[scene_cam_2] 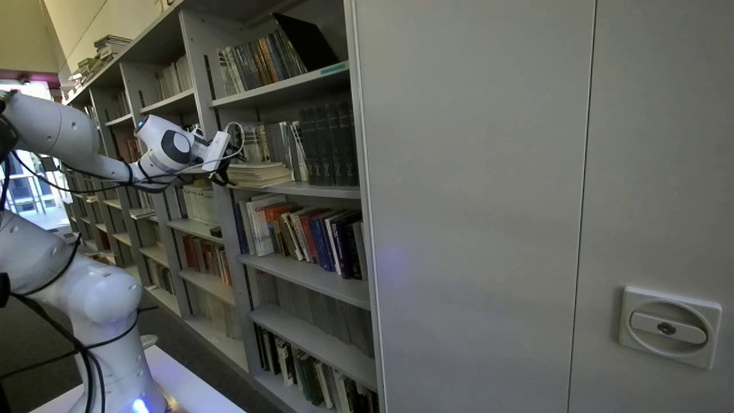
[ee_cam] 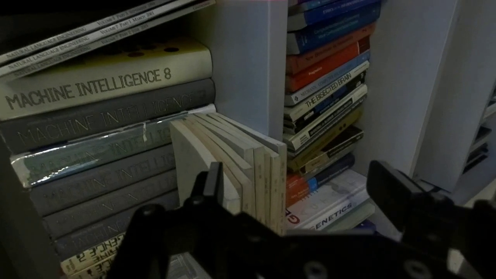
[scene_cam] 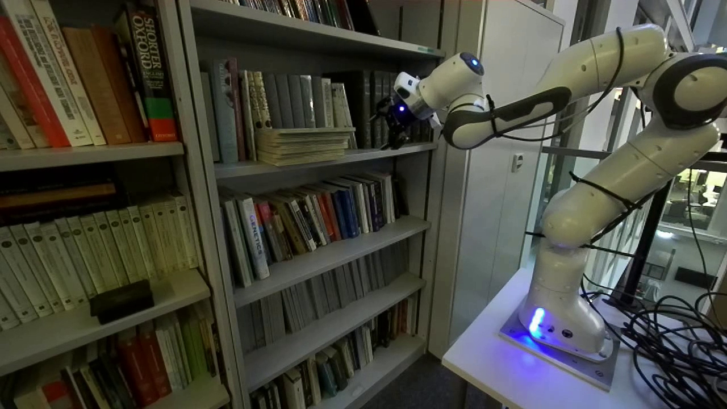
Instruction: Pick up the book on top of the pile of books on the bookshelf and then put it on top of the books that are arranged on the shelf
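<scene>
A pile of thin cream books (scene_cam: 301, 154) lies flat on the shelf in both exterior views; it also shows in the wrist view (ee_cam: 267, 178), turned sideways. The top book (scene_cam: 306, 134) sticks out to the right over the ones below; its pale cover (ee_cam: 193, 166) faces left in the wrist view. Behind the pile stands a row of upright grey books (scene_cam: 289, 99), marked "Machine Intelligence" in the wrist view (ee_cam: 104, 186). My gripper (ee_cam: 301, 180) is open with nothing between its fingers. In an exterior view the gripper (scene_cam: 380, 133) hangs right of the pile, apart from it.
The shelf board edge (ee_cam: 276, 77) runs under the pile. Tall dark volumes (scene_cam: 377, 96) stand right of the row. Another shelf board (scene_cam: 318, 31) lies above. Below is a shelf of mixed books (scene_cam: 341, 210). A cabinet door (scene_cam_2: 476, 206) adjoins the bookcase.
</scene>
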You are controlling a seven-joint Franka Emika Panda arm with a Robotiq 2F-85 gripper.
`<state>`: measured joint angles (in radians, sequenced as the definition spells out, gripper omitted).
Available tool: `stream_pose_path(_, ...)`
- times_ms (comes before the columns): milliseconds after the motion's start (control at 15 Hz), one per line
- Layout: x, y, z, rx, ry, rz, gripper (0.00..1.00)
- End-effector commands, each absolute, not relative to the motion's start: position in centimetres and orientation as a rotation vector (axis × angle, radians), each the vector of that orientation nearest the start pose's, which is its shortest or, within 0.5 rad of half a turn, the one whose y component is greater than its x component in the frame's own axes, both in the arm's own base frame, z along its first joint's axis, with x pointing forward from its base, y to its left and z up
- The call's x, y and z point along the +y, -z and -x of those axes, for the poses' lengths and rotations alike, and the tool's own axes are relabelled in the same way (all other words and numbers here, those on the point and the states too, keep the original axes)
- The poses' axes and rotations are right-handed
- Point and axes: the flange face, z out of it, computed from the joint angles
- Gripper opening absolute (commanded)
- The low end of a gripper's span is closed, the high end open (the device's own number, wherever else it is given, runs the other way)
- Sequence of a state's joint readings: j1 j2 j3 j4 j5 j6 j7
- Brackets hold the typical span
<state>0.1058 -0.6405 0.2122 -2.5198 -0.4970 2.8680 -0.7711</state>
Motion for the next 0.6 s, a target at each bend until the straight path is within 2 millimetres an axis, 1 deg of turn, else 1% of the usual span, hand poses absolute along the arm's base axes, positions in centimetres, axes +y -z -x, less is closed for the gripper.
stream_pose_path(0, 18.0, -60.3, -37.3, 1.446, -0.941, -1.640, 1.00)
stream_pose_path(267, 19.5, -60.3, -37.6, 1.349, -0.926, -1.663, 1.00)
stream_pose_path(533, 21.6, -60.3, -37.7, 1.327, -0.915, -1.642, 1.00)
